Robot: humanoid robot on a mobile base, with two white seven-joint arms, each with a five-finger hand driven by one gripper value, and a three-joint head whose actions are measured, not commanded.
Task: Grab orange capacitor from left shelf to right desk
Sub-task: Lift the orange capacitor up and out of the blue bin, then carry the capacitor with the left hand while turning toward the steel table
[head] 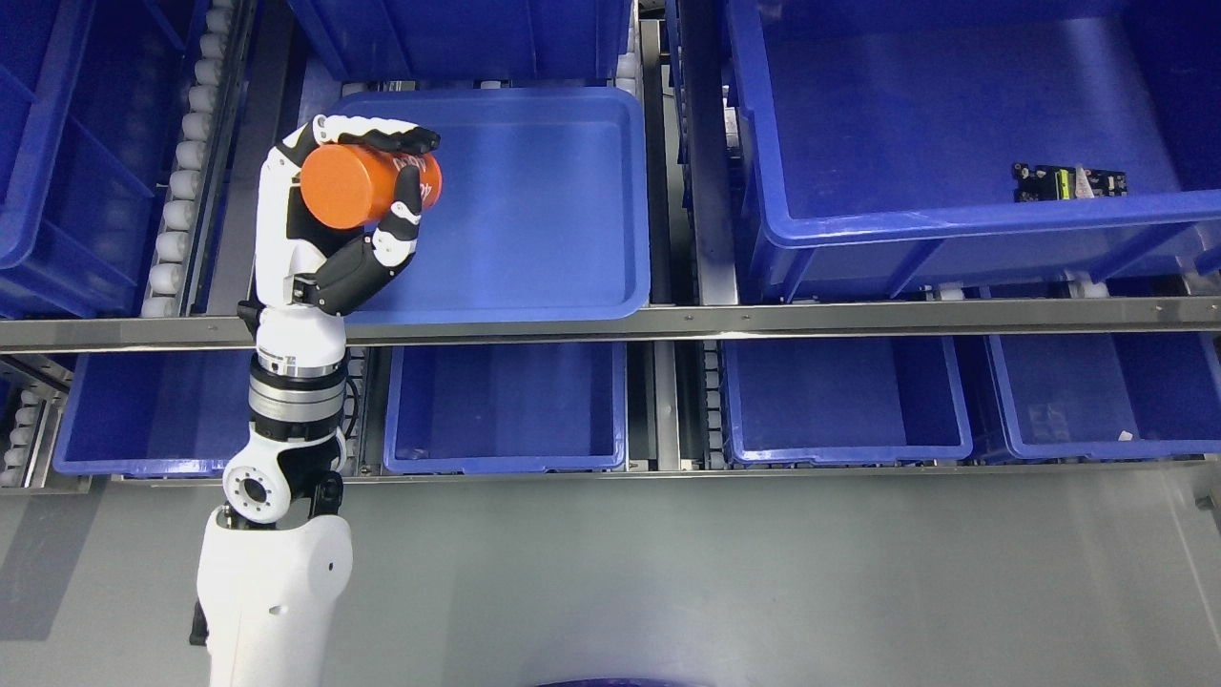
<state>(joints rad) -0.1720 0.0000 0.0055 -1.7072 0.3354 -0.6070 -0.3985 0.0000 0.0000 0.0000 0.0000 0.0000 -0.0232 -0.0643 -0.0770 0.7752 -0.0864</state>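
**Orange capacitor gripped above the left tray**

Much of the scene is cut off. The bins at the far left and far top run out of the picture, and a dark blue curve at the bottom edge is too small to identify. The left robot hand [367,191] covers part of the orange capacitor [358,184]: one finger lies along its top and another crosses its right end, hiding most of the white lettering printed there, so the print cannot be read. Inside the large blue bin [954,229] on the right lies a small black component [1068,181] with a green patch; its detail is too fine to make out.

The capacitor is a smooth, bright orange cylinder, lying roughly sideways with its flat round end facing left and near. The left robot hand is closed around it, fingers wrapped over the top and right side, palm behind. It is held over the left edge of the shallow blue tray [534,210] on the upper shelf, beside the white rollers [186,172]. A metal shelf rail [763,320] runs across just nearer than the tray.
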